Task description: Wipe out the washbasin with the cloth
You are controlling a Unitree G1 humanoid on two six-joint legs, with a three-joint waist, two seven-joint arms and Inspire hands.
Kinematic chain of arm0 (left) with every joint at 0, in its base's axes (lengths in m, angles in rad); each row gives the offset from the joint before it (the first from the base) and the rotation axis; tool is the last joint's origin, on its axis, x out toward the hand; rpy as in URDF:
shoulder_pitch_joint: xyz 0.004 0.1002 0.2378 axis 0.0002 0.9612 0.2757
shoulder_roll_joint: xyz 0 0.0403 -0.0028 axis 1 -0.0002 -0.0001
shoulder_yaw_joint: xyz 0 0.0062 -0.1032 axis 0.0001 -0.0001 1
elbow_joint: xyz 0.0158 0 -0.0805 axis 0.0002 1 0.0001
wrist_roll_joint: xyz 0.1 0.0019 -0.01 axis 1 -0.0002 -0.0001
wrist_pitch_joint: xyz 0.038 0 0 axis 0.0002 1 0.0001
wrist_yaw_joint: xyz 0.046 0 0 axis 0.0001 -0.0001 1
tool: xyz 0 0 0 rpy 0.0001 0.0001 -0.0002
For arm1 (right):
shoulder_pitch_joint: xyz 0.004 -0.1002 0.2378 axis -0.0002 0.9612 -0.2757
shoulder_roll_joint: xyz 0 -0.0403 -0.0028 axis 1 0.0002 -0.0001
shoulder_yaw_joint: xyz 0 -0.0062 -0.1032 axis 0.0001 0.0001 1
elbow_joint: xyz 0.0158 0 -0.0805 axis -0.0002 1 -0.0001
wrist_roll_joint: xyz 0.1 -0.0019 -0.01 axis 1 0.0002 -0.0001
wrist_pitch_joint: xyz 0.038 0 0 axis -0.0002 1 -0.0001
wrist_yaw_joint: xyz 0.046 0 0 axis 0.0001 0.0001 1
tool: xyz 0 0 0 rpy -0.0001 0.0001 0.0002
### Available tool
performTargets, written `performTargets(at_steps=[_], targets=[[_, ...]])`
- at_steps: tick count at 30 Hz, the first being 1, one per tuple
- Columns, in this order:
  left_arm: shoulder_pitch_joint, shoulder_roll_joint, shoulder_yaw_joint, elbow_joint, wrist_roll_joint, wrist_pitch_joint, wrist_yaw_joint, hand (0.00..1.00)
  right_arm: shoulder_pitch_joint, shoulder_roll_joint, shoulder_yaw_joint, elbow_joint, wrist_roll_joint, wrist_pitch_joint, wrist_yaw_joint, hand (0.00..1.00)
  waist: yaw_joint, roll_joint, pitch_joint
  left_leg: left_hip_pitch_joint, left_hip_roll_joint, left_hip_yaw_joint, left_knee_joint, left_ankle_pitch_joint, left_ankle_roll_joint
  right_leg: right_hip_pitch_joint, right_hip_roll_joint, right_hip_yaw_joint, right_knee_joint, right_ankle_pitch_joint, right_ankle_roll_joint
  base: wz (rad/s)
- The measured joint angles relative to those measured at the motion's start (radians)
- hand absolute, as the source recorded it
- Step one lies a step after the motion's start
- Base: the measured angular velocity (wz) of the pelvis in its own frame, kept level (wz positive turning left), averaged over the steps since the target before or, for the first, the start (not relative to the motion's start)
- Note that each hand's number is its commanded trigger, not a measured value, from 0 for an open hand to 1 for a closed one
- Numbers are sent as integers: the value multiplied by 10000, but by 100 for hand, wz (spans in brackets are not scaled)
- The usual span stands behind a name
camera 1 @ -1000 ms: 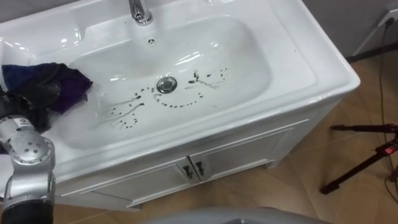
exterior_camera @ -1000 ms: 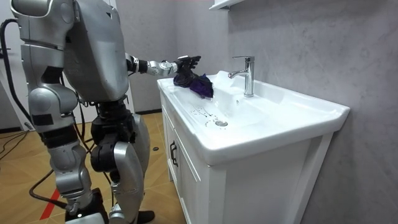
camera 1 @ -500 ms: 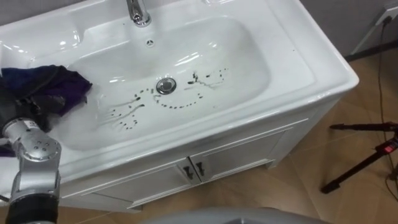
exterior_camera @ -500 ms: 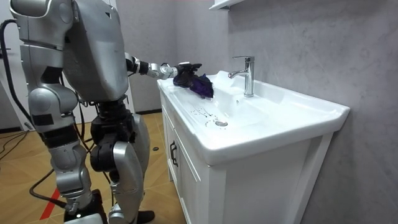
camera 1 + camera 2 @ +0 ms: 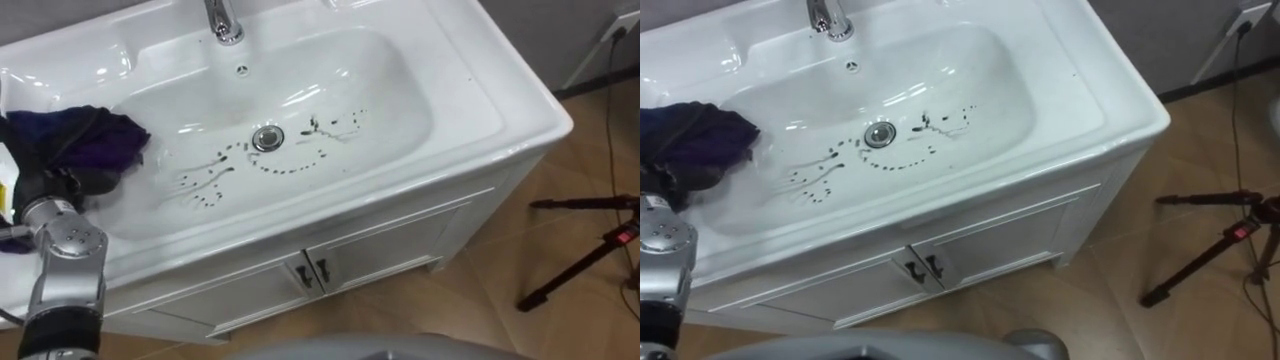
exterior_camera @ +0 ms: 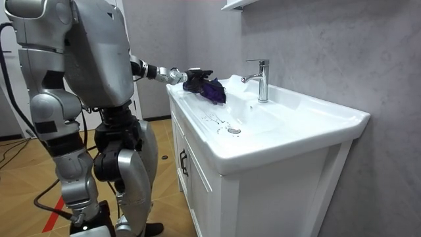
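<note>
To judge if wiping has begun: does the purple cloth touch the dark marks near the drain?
Apart. The left eye view shows bare white basin between the purple cloth and the nearest dark marks.

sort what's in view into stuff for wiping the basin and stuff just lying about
For the job: basin, cloth on its left rim, dark marks by the drain, left hand at the cloth.
Just about: tap, cabinet, tripod on the floor.
</note>
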Motion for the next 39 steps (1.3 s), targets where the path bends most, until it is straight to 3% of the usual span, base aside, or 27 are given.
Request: performTargets(at_steps=[11,14,18,24,25,26,27,31,35,39], targets=[[-77,-182,18,1070,234,-313,473,0,-79,3,-11,195,24,-2,-224,0,27,-22,-32,292,5,318,-20,0,0,33,12,402,142,16,21,-12],[-77,-204,21,1171,343,-373,625,0,-97,3,-26,156,20,-7,-293,0,29,-24,-76,285,27,389,-129,0,1,-85,22,413,202,32,23,-7],[-79,-203,12,1522,412,-477,515,0,-84,-3,-122,129,39,1,-276,0,22,33,-176,335,40,487,-176,-1,2,-53,21,414,194,62,25,-4],[-160,-85,-242,2153,634,-537,-13,0,-83,-6,-213,54,73,0,-160,0,9,157,-164,469,43,534,-291,-1,4,-72,3,405,377,-12,16,-1],[-164,-43,-274,2183,638,-537,-85,29,-94,-6,-214,54,81,1,-164,0,12,162,-161,472,45,534,-294,-1,5,-73,6,405,381,-13,14,0],[-180,45,-288,2243,642,-540,-252,83,-92,-7,-215,58,83,1,-174,0,13,163,-160,475,50,534,-307,-2,5,-76,16,403,387,-14,11,0],[-172,133,-293,2404,709,-557,-427,100,-95,-8,-215,59,82,11,-173,0,22,161,-160,471,57,530,-311,-2,5,-68,22,394,389,-16,8,0],[-273,317,-272,2577,884,-561,-873,100,-94,-12,-215,60,87,15,-124,0,31,162,-160,465,68,525,-311,-3,6,-35,28,354,374,-15,3,0],[-328,616,-288,2608,956,-560,-1114,100,-264,-29,-210,109,85,318,85,0,28,190,-160,455,77,525,-329,-10,13,-40,45,358,363,-18,-3,0],[-409,678,-254,2716,1043,-557,-1261,100,-441,-75,-200,112,139,454,269,0,34,227,-158,508,68,548,-310,-12,16,51,32,354,335,-25,-5,2]])
